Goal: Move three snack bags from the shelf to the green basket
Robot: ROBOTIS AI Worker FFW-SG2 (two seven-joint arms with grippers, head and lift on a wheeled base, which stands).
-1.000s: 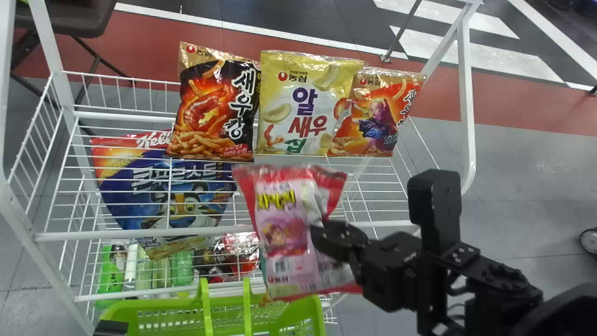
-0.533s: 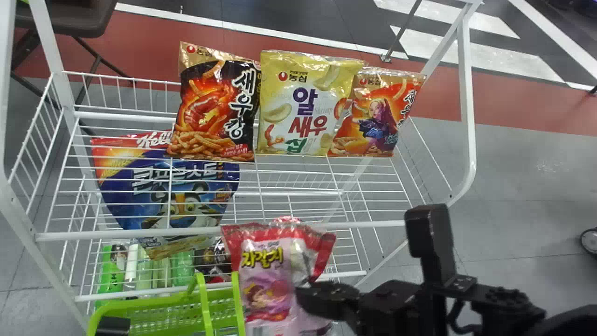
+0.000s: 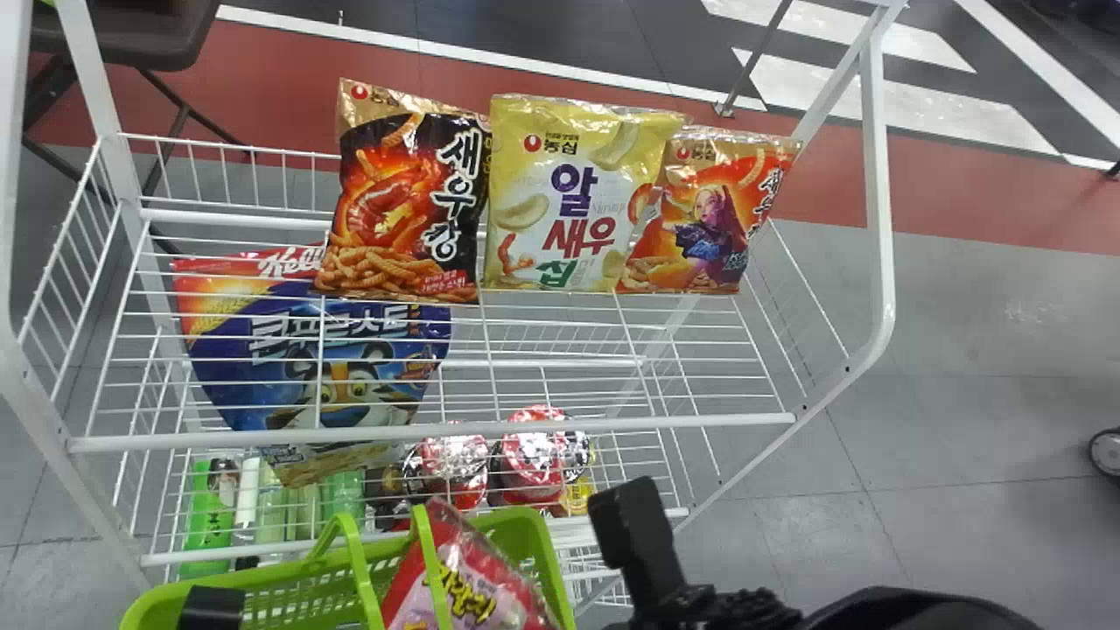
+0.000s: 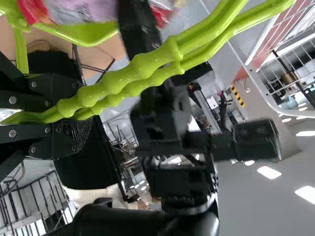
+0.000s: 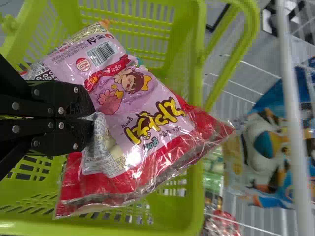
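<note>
R hand [image 3: 643,542] grips pink snack bag [image 5: 147,113] at mouth of grn basket [image 3: 534,544]. L hand [image 3: 210,606] clamped on its handles [image 4: 118,86]. 3 more bags [image 3: 564,197] on shelf [image 3: 437,435].

Three snack bags [image 3: 569,192], wire shelf [image 3: 612,424]

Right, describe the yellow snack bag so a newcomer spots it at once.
Find the white wire rack, then its upper shelf. The yellow snack bag sits there between two others: it is pale, where the left bag is dark and the right bag orange.
</note>
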